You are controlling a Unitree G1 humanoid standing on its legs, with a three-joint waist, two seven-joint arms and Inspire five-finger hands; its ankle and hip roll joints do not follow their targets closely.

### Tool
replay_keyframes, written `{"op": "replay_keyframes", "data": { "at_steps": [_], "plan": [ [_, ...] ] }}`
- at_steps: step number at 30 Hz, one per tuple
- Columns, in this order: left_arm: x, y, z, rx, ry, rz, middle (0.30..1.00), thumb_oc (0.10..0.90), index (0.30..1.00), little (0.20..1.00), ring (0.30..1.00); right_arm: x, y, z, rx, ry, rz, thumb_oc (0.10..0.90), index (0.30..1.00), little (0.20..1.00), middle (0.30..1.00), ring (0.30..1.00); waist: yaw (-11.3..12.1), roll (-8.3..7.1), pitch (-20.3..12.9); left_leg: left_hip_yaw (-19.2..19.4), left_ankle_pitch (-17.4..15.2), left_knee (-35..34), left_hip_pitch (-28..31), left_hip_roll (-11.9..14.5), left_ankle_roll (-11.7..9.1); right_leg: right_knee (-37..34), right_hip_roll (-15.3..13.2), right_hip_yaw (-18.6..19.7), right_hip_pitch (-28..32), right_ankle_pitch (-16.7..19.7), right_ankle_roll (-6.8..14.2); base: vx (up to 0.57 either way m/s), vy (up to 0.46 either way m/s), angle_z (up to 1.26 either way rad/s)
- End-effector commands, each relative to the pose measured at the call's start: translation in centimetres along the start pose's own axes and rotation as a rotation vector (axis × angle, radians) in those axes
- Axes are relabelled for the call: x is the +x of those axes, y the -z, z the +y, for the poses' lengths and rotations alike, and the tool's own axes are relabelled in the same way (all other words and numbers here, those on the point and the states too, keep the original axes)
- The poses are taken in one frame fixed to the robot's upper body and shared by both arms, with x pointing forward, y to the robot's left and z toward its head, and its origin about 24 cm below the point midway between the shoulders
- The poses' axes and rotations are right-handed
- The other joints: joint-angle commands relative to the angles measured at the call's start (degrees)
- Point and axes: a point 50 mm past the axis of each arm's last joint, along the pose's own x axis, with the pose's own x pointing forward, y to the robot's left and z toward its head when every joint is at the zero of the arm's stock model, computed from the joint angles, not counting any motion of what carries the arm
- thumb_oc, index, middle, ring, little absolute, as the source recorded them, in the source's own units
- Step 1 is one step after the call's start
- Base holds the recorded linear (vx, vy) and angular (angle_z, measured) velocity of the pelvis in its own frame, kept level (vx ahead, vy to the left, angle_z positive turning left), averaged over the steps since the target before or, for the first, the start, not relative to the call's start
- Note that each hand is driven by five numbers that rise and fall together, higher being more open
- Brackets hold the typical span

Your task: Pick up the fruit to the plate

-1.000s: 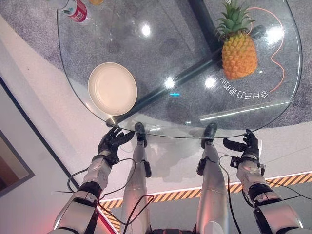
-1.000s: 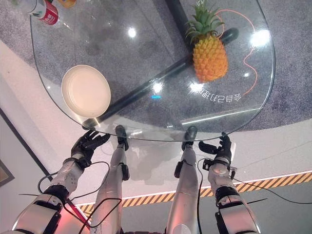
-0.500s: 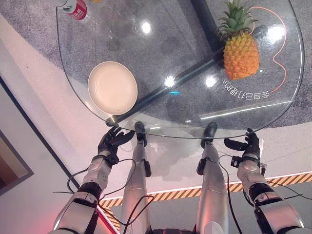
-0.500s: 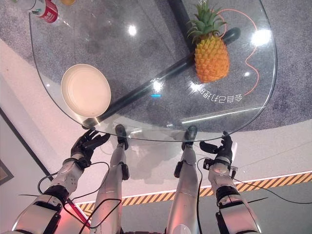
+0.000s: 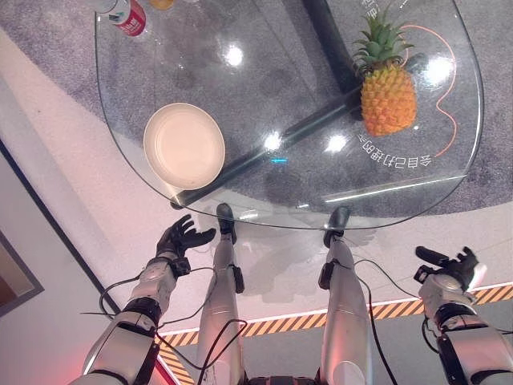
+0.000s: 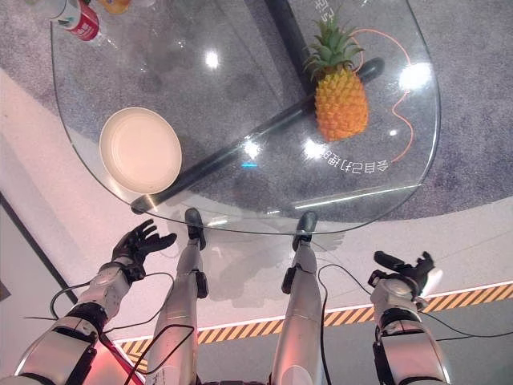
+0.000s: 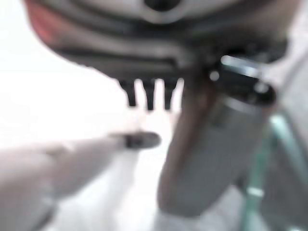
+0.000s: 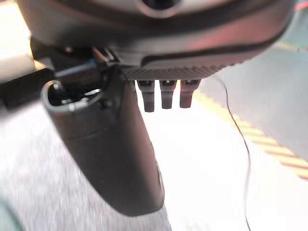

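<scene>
- Your pineapple (image 5: 388, 96) lies on its side, orange-yellow with a green crown, on the glass table's (image 5: 264, 72) far right.
- The empty cream plate (image 5: 184, 145) sits well apart, near left.
- A red-labelled bottle (image 5: 124, 12) stands far left.
- Your left hand (image 5: 180, 238) and right hand (image 5: 449, 269) hang below the table edge, fingers spread, empty.

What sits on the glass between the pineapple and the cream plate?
Nothing visible: bare glass separates the lying orange pineapple from the round cream plate. The red-labelled bottle stands at the round glass table's far left edge, off that path.
</scene>
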Motion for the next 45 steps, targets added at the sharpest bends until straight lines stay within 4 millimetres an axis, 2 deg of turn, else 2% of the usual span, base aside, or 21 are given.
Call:
{"op": "replay_keyframes", "data": {
  "at_steps": [1, 6, 7, 9, 10, 14, 16, 20, 21, 26, 32, 33, 40, 45],
  "plan": [
    [-0.4, 0.4, 3.5, 0.095, -0.118, 0.03, 0.9, 0.8, 0.9, 0.9, 0.9, 2.1, -3.3, -5.3, 0.145, 0.261, -0.055, 0.8, 0.9, 0.9, 0.9, 0.9, 2.2, -2.28, 0.2, -2.2, -4.7, 3.3, 0.3, 0.4, -1.2, -0.7, 0.6, -0.9, -1.6, 5.9, 0.8, 0.02, -0.007, 0.05],
    [-0.6, 0.9, 3.7, 0.127, -0.123, 0.052, 0.9, 0.8, 0.9, 0.9, 0.9, 1.7, -8.4, -5.1, 0.356, 0.269, -0.233, 0.8, 0.9, 0.9, 0.9, 0.9, 2.4, -2.78, 0.2, -2.5, -4.9, 3.2, 0.8, 0.4, -1.1, -1.0, 0.3, -1.7, -0.8, 6.1, 1.0, 0.0, -0.008, 0.05],
    [-0.7, 1.4, 3.6, 0.124, -0.124, 0.06, 0.9, 0.8, 0.9, 0.9, 0.9, 0.9, -10.3, -4.3, 0.414, 0.255, -0.31, 0.8, 0.9, 0.9, 0.9, 0.9, 2.4, -2.84, 0.2, -2.4, -5.1, 2.9, 1.4, 0.4, -1.1, -1.2, 0.4, -1.8, -0.3, 5.8, 1.0, 0.0, 0.0, 0.0],
    [-0.7, 1.4, 3.6, 0.122, -0.125, 0.058, 0.9, 0.8, 0.9, 0.9, 0.9, 0.6, -10.9, -4.0, 0.438, 0.245, -0.336, 0.8, 0.9, 0.9, 0.9, 0.9, 2.3, -2.92, 0.2, -2.5, -4.7, 2.7, 0.9, 0.2, -1.0, -1.4, 0.3, -1.8, -0.7, 6.2, 1.0, -0.01, 0.028, -0.01],
    [-0.8, 1.9, 3.5, 0.118, -0.124, 0.064, 0.9, 0.8, 0.9, 0.9, 0.9, -0.7, -13.1, -3.1, 0.507, 0.203, -0.431, 0.8, 0.9, 0.9, 0.9, 0.9, 2.3, -2.85, 0.2, -2.3, -5.0, 2.2, 1.6, 0.3, -1.1, -1.5, 0.3, -1.9, -0.3, 5.9, 1.0, -0.01, 0.065, -0.03],
    [-0.9, 2.3, 3.4, 0.102, -0.121, 0.061, 0.9, 0.8, 0.9, 0.9, 0.9, -4.1, -16.8, -1.1, 0.579, 0.114, -0.624, 0.8, 0.9, 0.9, 0.9, 0.9, 1.9, -2.85, 0.2, -2.1, -4.6, 1.4, 1.7, 0.0, -1.0, -1.7, 0.2, -1.9, -0.5, 6.0, 1.0, -0.01, 0.059, 0.0],
    [-1.0, 2.4, 3.2, 0.088, -0.116, 0.054, 0.9, 0.8, 0.9, 0.9, 0.9, -6.7, -18.9, -0.2, 0.612, 0.053, -0.745, 0.8, 0.9, 0.9, 0.9, 0.9, 1.5, -2.72, 0.2, -2.1, -4.1, 1.2, 1.2, -0.3, -0.9, -1.8, 0.0, -1.8, -1.1, 6.2, 0.9, -0.03, 0.07, 0.0],
    [-1.1, 3.0, 3.1, 0.072, -0.109, 0.059, 0.9, 0.8, 0.9, 0.9, 0.9, -10.6, -20.7, 0.7, 0.62, -0.008, -0.928, 0.8, 0.9, 0.9, 0.9, 0.9, 1.2, -2.3, 0.2, -1.8, -4.2, 0.6, 1.8, -0.5, -0.7, -1.9, 0.1, -1.4, -1.0, 5.7, 0.9, -0.01, 0.059, 0.01],
    [-1.1, 3.2, 2.9, 0.061, -0.1, 0.056, 0.9, 0.8, 0.9, 0.9, 0.9, -12.8, -21.6, 1.1, 0.617, -0.038, -1.034, 0.8, 0.9, 0.9, 0.9, 0.9, 0.9, -1.95, 0.2, -1.6, -3.7, 0.5, 1.2, -0.8, -0.6, -2.0, -0.1, -1.1, -1.6, 6.0, 0.9, -0.02, 0.086, 0.01],
    [-1.4, 4.0, 2.7, 0.047, -0.095, 0.062, 0.9, 0.8, 0.9, 0.9, 0.9, -15.8, -21.9, 1.2, 0.625, -0.104, -1.165, 0.8, 0.9, 0.9, 0.9, 0.9, 0.5, -1.61, 0.2, -1.1, -3.7, 0.3, 1.6, -0.7, -0.6, -1.9, -0.3, -0.9, -1.3, 5.5, 1.1, 0.0, 0.033, 0.01],
    [-1.5, 4.4, 2.5, 0.047, -0.09, 0.064, 0.9, 0.8, 0.9, 0.9, 0.9, -17.6, -21.4, 1.6, 0.602, -0.199, -1.243, 0.8, 0.9, 0.9, 0.9, 0.9, 0.3, -1.49, 0.2, -0.8, -3.5, 0.1, 1.8, -0.7, -0.5, -2.1, -0.4, -0.8, -1.2, 5.4, 1.1, 0.0, 0.0, 0.0],
    [-1.4, 4.3, 2.4, 0.049, -0.09, 0.063, 0.9, 0.8, 0.9, 0.9, 0.9, -18.3, -21.2, 2.1, 0.555, -0.264, -1.264, 0.8, 0.9, 0.9, 0.9, 0.9, 0.2, -1.54, 0.2, -0.7, -3.4, 0.2, 1.6, -0.8, -0.5, -2.0, -0.3, -0.8, -1.3, 5.5, 1.0, 0.0, 0.0, 0.0],
    [-1.4, 4.2, 2.2, 0.055, -0.085, 0.059, 0.9, 0.8, 0.9, 0.9, 0.9, -19.3, -20.3, 3.9, 0.38, -0.439, -1.276, 0.8, 0.9, 0.9, 0.9, 0.9, 0.2, -1.62, 0.2, -0.3, -3.1, -0.1, 1.7, -0.8, -0.6, -2.2, -0.4, -1.1, -1.1, 5.5, 1.1, 0.0, 0.0, 0.0],
    [-1.4, 4.3, 2.2, 0.061, -0.083, 0.061, 0.9, 0.8, 0.9, 0.9, 0.9, -19.5, -19.8, 4.8, 0.331, -0.507, -1.259, 0.8, 0.9, 0.9, 0.9, 0.9, 0.5, -1.5, 0.2, 0.0, -2.9, -0.1, 1.8, -0.8, -0.6, -2.2, -0.4, -1.4, -1.0, 5.5, 1.0, 0.0, 0.0, 0.0]
  ]
}}
